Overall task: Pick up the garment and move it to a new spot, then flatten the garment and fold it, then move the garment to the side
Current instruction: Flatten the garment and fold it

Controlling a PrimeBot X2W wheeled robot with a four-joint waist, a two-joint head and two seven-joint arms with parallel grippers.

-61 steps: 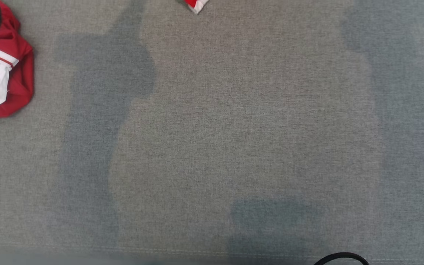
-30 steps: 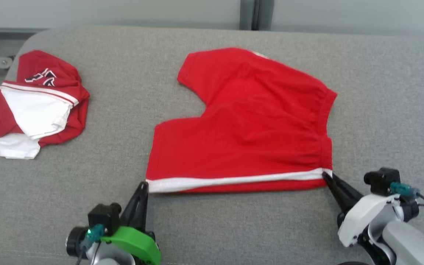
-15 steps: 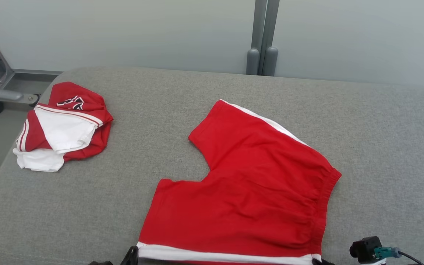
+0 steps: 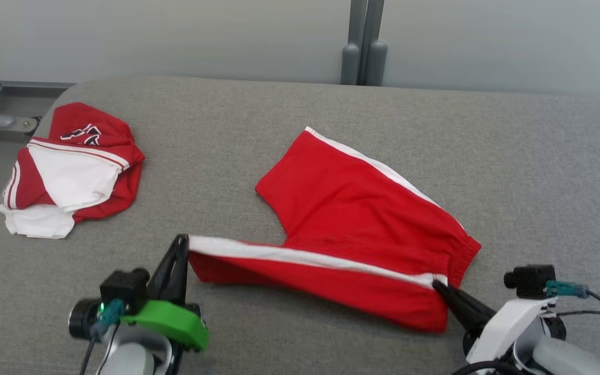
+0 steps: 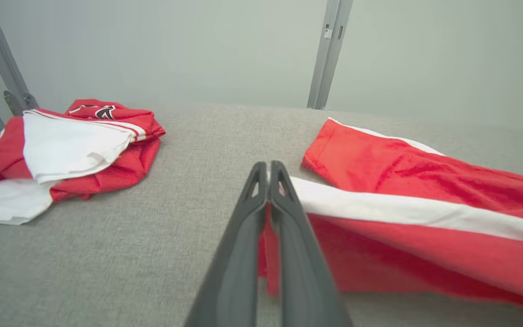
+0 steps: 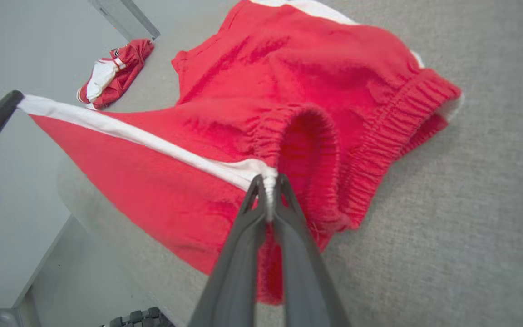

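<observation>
A second ago the shorts [image 4: 352,203] lay flat; now their near edge with the white stripe [image 4: 300,256] is up off the table [image 4: 539,156], stretched between left claw [image 4: 180,240] and right claw [image 4: 435,284], so I judge flattening done and the fold under way (head camera shifted too, ignoring that). Left claw is clamped tight on the stripe's hem corner, right claw clamped tight on its waistband end. Rest of the shorts lies mid-table just beyond both claws, far leg flat, well apart from the clothes pile [image 4: 71,172] at far left.
</observation>
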